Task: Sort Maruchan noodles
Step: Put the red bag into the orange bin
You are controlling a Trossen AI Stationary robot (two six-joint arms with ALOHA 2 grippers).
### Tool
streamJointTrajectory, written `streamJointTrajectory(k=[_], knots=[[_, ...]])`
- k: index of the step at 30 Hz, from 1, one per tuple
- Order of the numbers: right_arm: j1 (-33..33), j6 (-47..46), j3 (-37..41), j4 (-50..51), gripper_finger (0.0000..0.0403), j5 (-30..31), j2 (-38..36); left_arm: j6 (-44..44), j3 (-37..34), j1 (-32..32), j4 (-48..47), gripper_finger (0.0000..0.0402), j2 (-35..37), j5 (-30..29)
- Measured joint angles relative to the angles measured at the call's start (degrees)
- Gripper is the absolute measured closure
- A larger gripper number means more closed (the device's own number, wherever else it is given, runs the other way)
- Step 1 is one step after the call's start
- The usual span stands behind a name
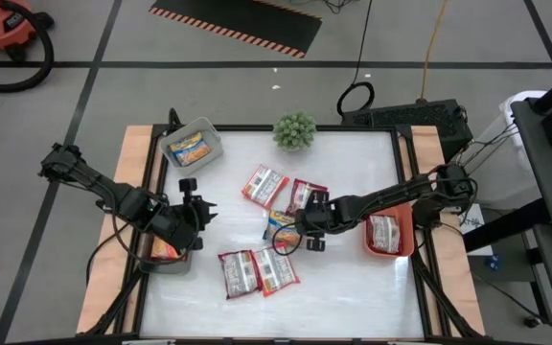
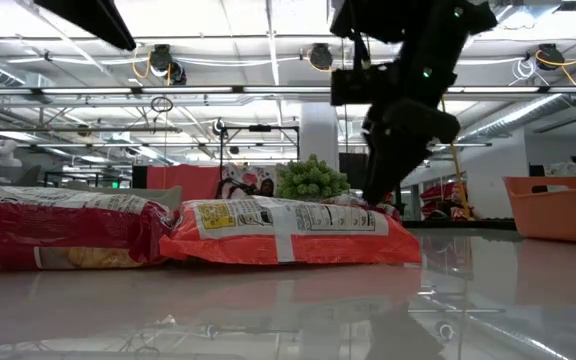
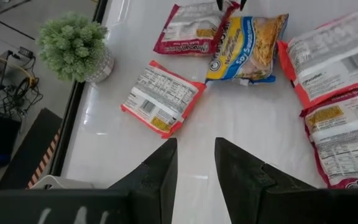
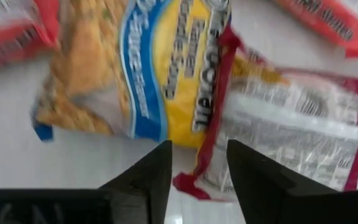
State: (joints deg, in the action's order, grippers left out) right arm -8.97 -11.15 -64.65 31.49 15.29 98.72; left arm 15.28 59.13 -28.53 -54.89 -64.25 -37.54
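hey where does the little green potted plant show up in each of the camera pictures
High view: the plant stands at the table's far edge, near the middle.
Low view: it shows in the background, behind the red packet, left of the dark arm.
Left wrist view: it is in the upper left corner.
Right wrist view: not in it.
Shared landmark: the yellow packet under the right gripper.

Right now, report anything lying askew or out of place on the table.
One red packet overlaps the yellow packet mid-table, its edge lying across it, right below the right gripper. The other loose packets lie scattered at mixed angles.
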Motion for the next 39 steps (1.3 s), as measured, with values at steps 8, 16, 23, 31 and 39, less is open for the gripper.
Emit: streamJointTrajectory(k=[8, 16, 23, 31, 39], knots=[[0.00, 1.55, 3.60, 0.06, 0.0241, 3.01, 0.00, -5.92, -6.56, 1.16, 5.07, 0.0289, -0.02, 0.11], [0.46, 4.56, 4.86, -0.42, 0.0258, 6.06, 0.00, -5.96, -6.64, 4.87, 5.54, 0.0289, -0.02, 0.11], [1.82, 4.43, 6.24, -1.60, 0.0340, 5.78, -0.04, -5.53, -6.62, 6.57, 5.57, 0.0289, -0.02, 0.11], [1.90, 4.98, 6.20, -2.27, 0.0393, 5.69, -0.07, -5.54, -6.62, 6.67, 5.96, 0.0289, -0.02, 0.13], [1.26, 5.87, 2.48, -2.98, 0.0402, 5.73, -1.58, -7.85, -6.62, 6.81, 11.04, 0.0289, -0.02, 0.17]])
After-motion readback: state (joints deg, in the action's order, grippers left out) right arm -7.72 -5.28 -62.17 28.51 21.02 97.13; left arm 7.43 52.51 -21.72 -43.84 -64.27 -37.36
